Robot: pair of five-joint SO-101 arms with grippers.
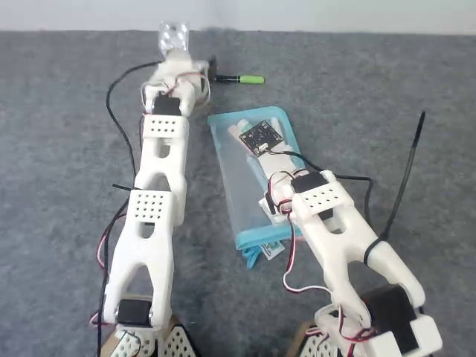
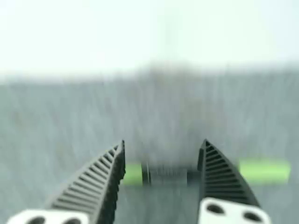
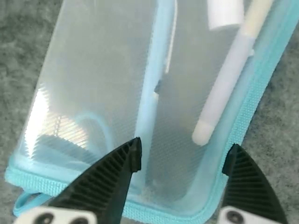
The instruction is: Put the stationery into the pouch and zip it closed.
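Pouch [image 1: 236, 190] lies mid-table on the grey mat [image 1: 59, 149], long side running near to far, with a white marker [image 3: 229, 88] already showing through its clear face. My right arm [image 1: 335, 216] reaches over its near half. The right gripper [image 3: 184, 143] hangs spread wide just above the near end, gripping nothing.

My left arm [image 1: 160, 163] is stretched to the far side. The left gripper [image 2: 164, 142] is open about a barrel-length wide and low to the mat. The pen [image 1: 242, 78] lies crosswise beneath and just behind its tips, well apart from the pouch.

I judge the step in hand to be the pen pickup. To do it well I'd ease back and down until the fingers straddle the dark middle of the barrel [image 2: 168, 175], then close squarely there rather than on a green end, so it lifts level and does not roll away.

Room is tight past the pen, where the mat's far edge and the wall sit close, so I'd lift straight up before swinging. Open mat lies to the left and to the far right. The right arm covers the pouch's near half, so the far end is the free approach. I cannot tell which edge is unzipped.
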